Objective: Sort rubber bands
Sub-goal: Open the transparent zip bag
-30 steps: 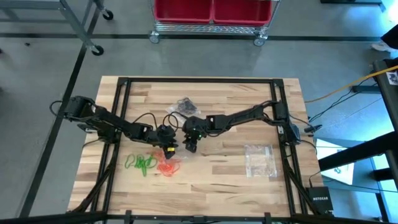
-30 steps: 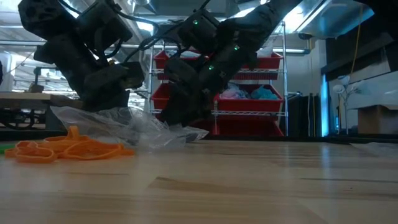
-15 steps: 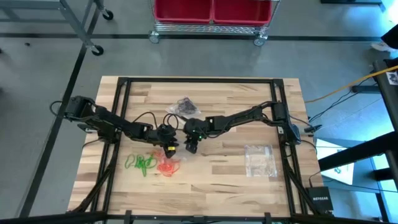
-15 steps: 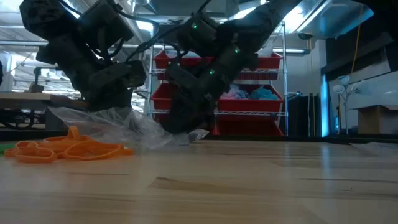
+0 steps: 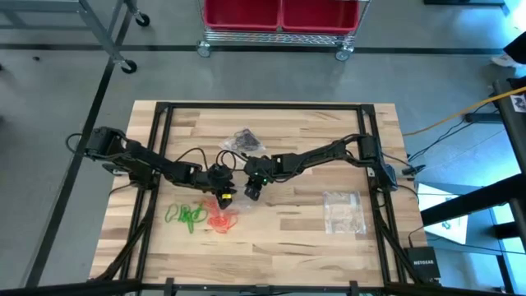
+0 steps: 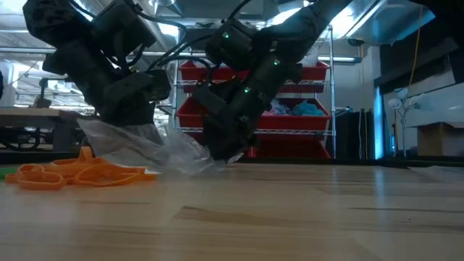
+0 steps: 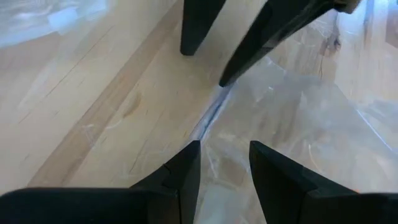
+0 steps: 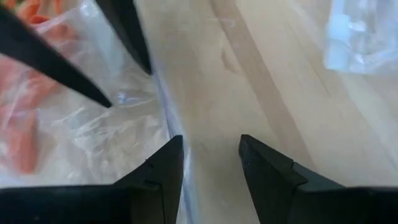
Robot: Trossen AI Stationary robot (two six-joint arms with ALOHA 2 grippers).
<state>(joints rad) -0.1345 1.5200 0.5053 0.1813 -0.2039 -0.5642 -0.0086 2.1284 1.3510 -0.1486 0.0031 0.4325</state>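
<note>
Holding my left end effector and right end effector apart over a limp bag, I judge the bands light, floppy, best pinched at one strand.

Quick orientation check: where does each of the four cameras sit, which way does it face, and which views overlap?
High: overhead, straight down; both arms, green bands.
Low: table height, level; both arms above orange bands and clear bag.
Left wrist: faces down past left gripper at the bag.
Right wrist: right gripper over the bag.
Both wrist views show the bag's edge and the opposite fingers.
</note>
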